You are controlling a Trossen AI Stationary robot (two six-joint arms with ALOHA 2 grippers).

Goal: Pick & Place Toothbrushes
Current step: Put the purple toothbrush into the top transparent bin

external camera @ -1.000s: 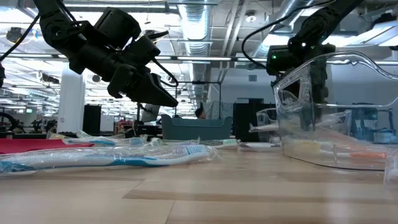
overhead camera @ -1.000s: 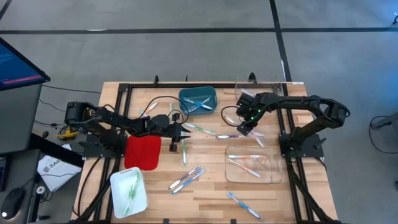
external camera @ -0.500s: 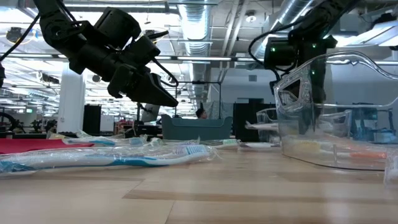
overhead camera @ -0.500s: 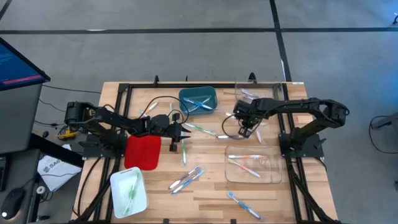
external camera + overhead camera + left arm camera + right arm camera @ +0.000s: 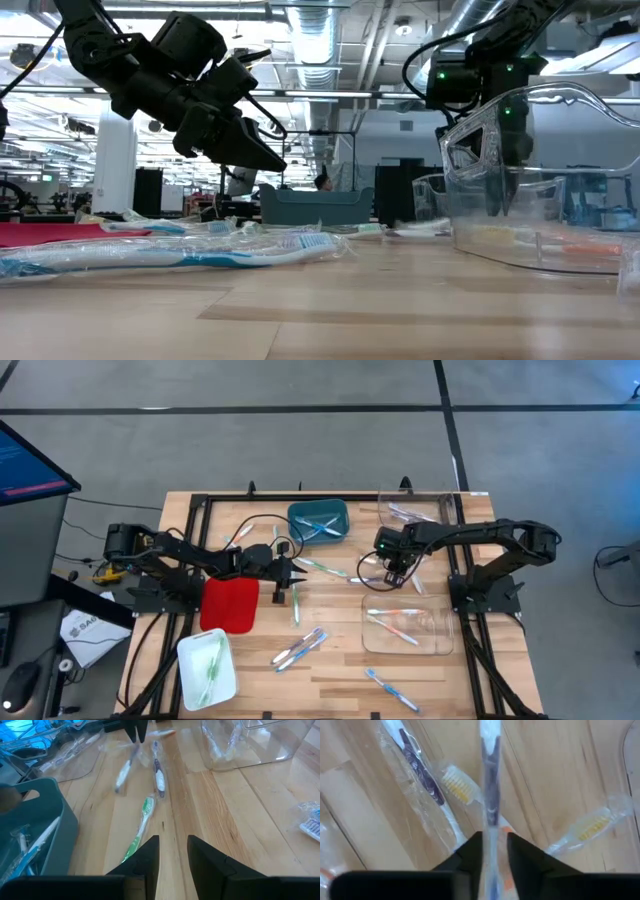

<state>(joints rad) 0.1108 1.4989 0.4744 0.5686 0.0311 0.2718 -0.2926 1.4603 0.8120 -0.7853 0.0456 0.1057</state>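
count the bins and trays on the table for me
5: teal plastic bin at the far middle, clear plastic bin far right, clear plastic tray near right, flat red tray left of centre, white plastic bin near left. None looks hidden.

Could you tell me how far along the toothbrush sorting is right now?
Partly done. Toothbrushes already lie in the teal bin, the white tray and the clear plastic tray. In hand: a purple-and-white toothbrush sits between the right gripper's fingers. The left gripper hovers over a green one. Several wrapped toothbrushes remain on the wooden table.
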